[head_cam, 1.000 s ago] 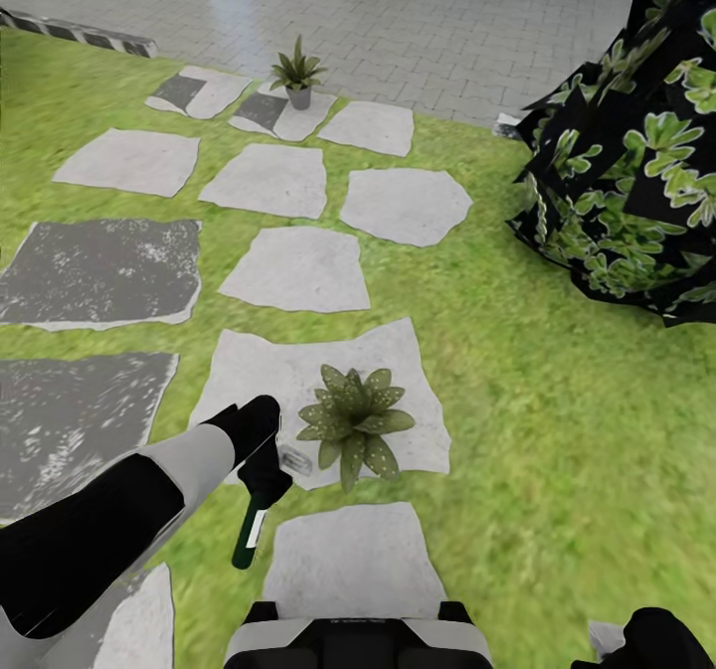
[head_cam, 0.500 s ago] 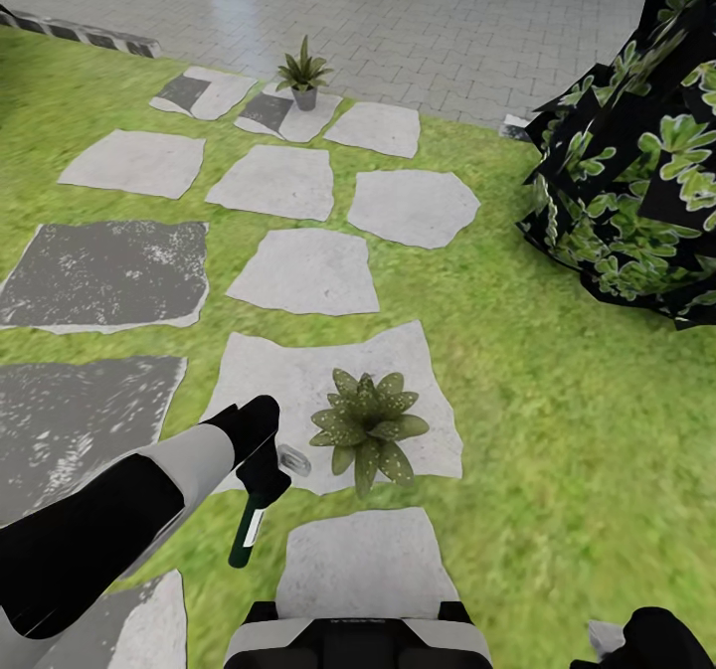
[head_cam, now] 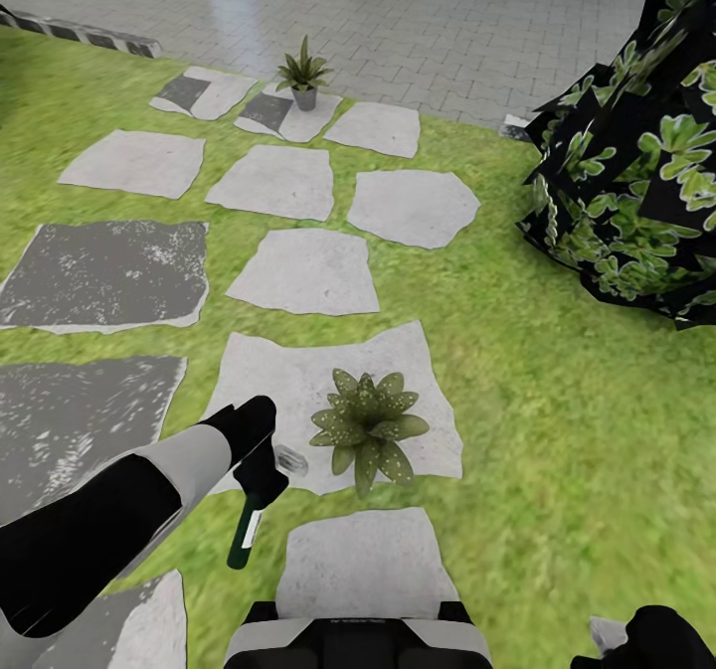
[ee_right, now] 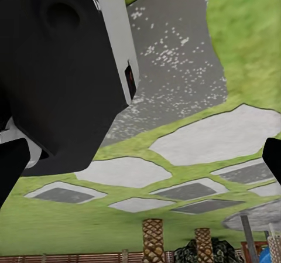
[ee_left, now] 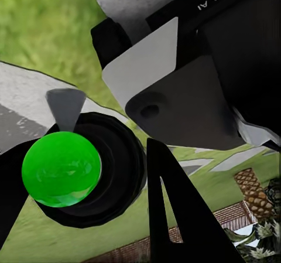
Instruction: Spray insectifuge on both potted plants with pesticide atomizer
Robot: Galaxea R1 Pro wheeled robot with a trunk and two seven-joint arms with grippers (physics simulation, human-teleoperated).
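dark green pesticide atomizer (head_cam: pixel 246 536), white label, tilted

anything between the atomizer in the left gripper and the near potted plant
Nothing visible. The left gripper holds the pesticide atomizer just beside the near potted plant, with only bare stepping stone between them. The far potted plant sits beyond more stones and grass.

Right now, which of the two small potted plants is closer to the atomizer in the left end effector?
The spotted rosette on the near stepping stone, just beside the atomizer in the left end effector. The other potted plant stands far off by the paving.
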